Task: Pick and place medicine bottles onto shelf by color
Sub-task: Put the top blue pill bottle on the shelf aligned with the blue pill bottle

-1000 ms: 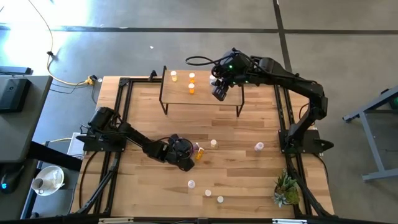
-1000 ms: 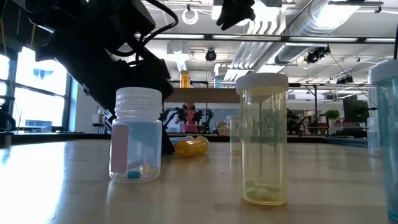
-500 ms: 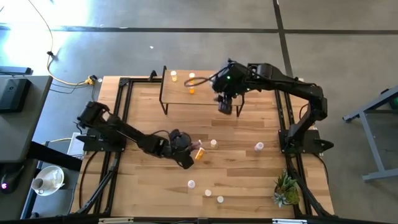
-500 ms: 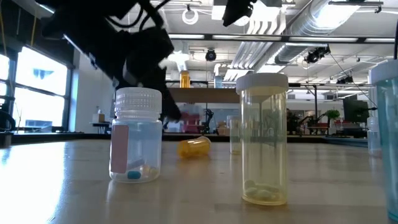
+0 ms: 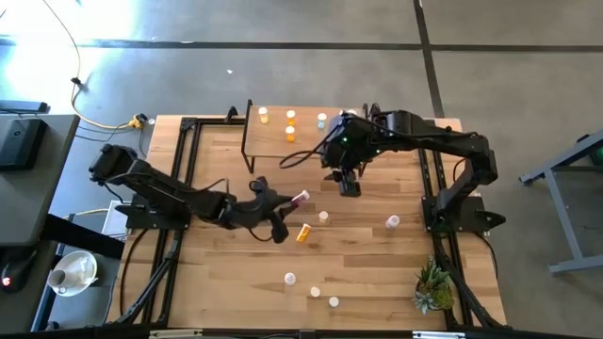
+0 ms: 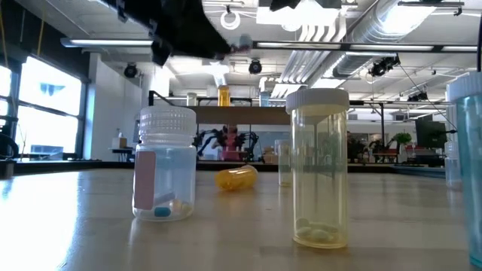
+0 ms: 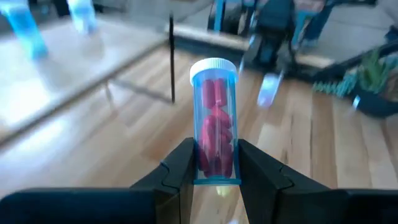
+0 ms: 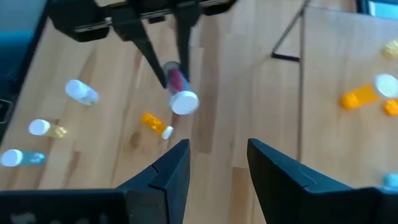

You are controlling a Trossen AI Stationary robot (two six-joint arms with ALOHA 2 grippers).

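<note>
Bench (image 5: 377,273): wooden, bottles scattered.
Shelf (image 5: 273,146): far side, four bottles on it, two orange.
Left tool (image 7: 214,177): clamped on pink bottle (image 7: 215,140), raised mid-bench.
Right tool (image 8: 217,165): parted, empty, near shelf.

Bright daylight, floor glare, wrist views blurred

Bottles (image 5: 289,125) on shelf (image 5: 306,143) — table's far side

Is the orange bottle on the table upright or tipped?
Tipped. The orange bottle lies on its side on the table, its length flat along the wood in both the high and low views.
</note>
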